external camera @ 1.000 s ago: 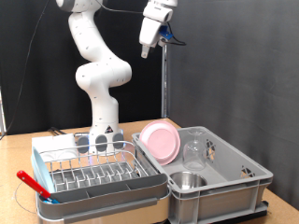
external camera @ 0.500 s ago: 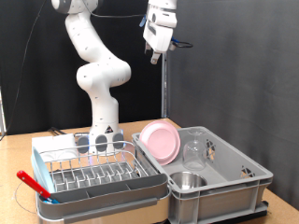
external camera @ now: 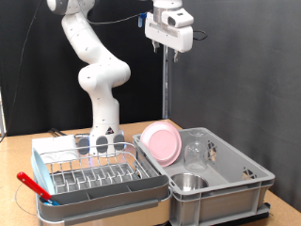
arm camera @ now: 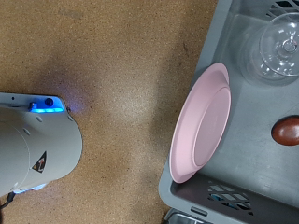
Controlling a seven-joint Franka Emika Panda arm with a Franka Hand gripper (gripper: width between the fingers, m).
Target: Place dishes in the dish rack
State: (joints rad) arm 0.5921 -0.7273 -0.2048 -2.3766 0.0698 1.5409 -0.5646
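High near the exterior view's top, my gripper [external camera: 173,47] hangs above the grey crate [external camera: 235,188], far from every dish, with nothing seen in it. The pink plate [external camera: 162,143] leans on edge against the crate's wall [arm camera: 207,47] and also shows right of the middle of the wrist view [arm camera: 207,121]. Beside it stands the clear glass [external camera: 196,151] [arm camera: 278,45]. Lower in the crate sits the small steel bowl [external camera: 189,182]. The dish rack [external camera: 94,174], a pale tray with wire prongs, lies at the exterior view's left with a light blue plate in it. The fingers do not show in the wrist view.
A red-handled tool [external camera: 33,185] lies at the rack's left corner. The robot's white base [external camera: 103,132] [arm camera: 33,149] stands behind the rack on the wooden table [arm camera: 121,75]. A small brown-red object [arm camera: 286,131] lies in the crate. A dark curtain backs the scene.
The hand has turned almost on the spot, now facing down over the crate. The dishes and the rack have not moved.
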